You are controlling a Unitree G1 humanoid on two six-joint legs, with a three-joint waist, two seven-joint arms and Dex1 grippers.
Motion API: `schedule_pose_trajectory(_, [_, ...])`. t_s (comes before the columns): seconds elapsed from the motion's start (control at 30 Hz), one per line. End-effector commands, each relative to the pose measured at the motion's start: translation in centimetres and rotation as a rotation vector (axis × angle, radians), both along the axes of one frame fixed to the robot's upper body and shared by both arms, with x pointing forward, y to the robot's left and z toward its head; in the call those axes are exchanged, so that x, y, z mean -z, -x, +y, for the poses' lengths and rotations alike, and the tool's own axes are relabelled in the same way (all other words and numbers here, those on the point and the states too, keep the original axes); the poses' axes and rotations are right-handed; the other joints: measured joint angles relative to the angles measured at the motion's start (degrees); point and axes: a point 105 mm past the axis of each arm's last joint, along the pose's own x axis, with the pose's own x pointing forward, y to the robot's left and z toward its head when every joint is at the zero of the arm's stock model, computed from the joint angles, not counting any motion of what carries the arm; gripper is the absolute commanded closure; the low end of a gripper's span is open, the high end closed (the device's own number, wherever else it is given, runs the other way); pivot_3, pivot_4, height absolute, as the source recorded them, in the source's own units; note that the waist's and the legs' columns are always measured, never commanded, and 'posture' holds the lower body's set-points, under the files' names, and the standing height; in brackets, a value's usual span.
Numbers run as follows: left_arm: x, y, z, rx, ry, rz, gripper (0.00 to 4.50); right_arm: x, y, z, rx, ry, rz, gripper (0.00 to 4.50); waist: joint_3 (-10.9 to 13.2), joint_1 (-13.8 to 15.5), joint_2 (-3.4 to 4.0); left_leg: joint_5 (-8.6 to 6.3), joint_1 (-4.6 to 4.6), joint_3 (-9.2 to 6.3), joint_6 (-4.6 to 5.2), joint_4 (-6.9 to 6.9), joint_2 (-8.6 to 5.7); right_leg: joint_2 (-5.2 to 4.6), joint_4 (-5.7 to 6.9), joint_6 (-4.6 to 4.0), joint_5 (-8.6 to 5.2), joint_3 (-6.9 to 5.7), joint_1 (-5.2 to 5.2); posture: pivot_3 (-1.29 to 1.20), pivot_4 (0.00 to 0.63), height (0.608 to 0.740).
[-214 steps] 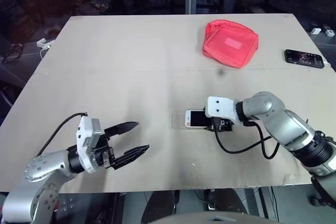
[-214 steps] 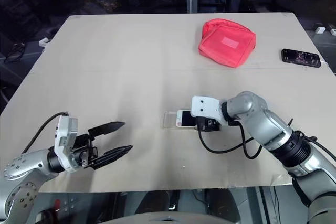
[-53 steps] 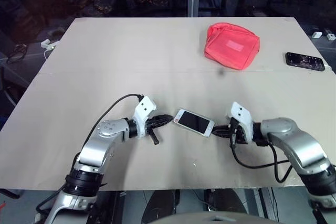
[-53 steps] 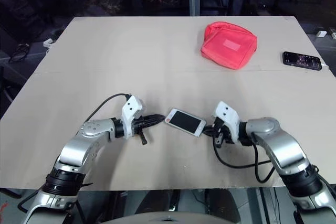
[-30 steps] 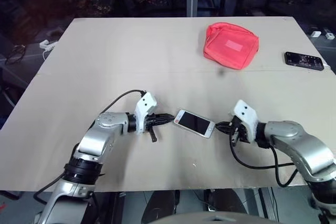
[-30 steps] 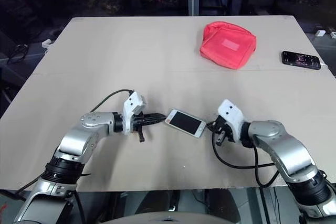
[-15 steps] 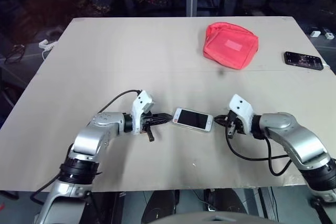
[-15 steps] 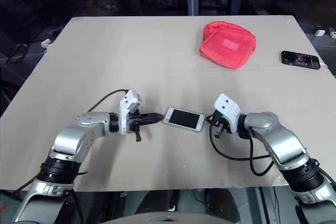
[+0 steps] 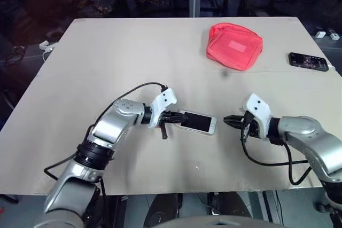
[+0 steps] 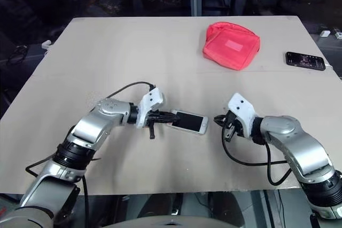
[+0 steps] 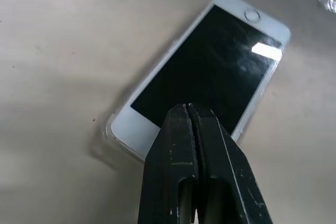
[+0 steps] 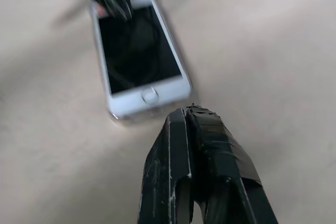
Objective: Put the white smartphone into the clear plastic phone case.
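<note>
The glossy flat white smartphone [image 9: 197, 122] lies on the matte tabletop [image 9: 107, 68]; the left claw [image 9: 180, 116], pressed together, is over its end, and the right claw [image 9: 226, 119], also pressed together, is apart.

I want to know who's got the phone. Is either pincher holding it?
No. Both grippers are shut and empty. The left gripper has its tip over the phone; the right gripper is clear of it.

No words, letters or numbers can be read on anything here.
</note>
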Motion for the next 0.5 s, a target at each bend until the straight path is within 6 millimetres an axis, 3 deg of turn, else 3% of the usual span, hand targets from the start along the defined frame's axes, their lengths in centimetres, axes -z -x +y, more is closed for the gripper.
schedule_pose_trajectory(0.03, [1.9, 0.2, 0.9, -0.049, -0.022, 0.065, 4.46, -1.6, 0.2, 0.8, -0.014, -0.023, -0.061, 4.5, 0.0, 0.1, 0.0, -0.05, 0.0, 0.0, 0.08, 0.0, 0.0, 0.0, 0.01, 0.0, 0.0, 0.0, 0.0, 0.0, 0.15, 0.74])
schedule_pose_trajectory(0.17, [-0.4, -0.1, 1.3, -0.086, 0.132, -0.008, 4.46, -1.3, 0.4, 2.1, -0.021, -0.055, -0.052, 4.5, 0.0, 0.0, -0.01, -0.01, -0.04, 0.0, 0.01, 0.02, 0.01, 0.0, 0.01, 0.0, 0.0, 0.01, -0.04, 0.0, 0.15, 0.74])
schedule_pose_trajectory(0.4, [0.8, -0.1, 0.6, -0.047, 0.042, -0.129, 4.46, 0.3, 0.2, 0.6, 0.047, 0.05, -0.031, 4.5, 0.0, 1.0, -0.03, 0.07, -0.12, -0.01, -0.12, 0.05, -0.01, -0.06, -0.03, 0.0, 0.0, -0.03, -0.06, 0.0, 0.15, 0.74])
schedule_pose_trajectory(0.5, [0.5, -0.5, 0.4, -0.083, 0.083, -0.129, 4.46, 0.5, 0.2, 0.6, 0.05, 0.054, -0.024, 4.5, 0.0, 1.0, -0.03, 0.07, -0.09, -0.01, -0.12, 0.04, -0.01, -0.05, 0.0, 0.0, 0.0, -0.03, -0.06, 0.0, 0.15, 0.74])
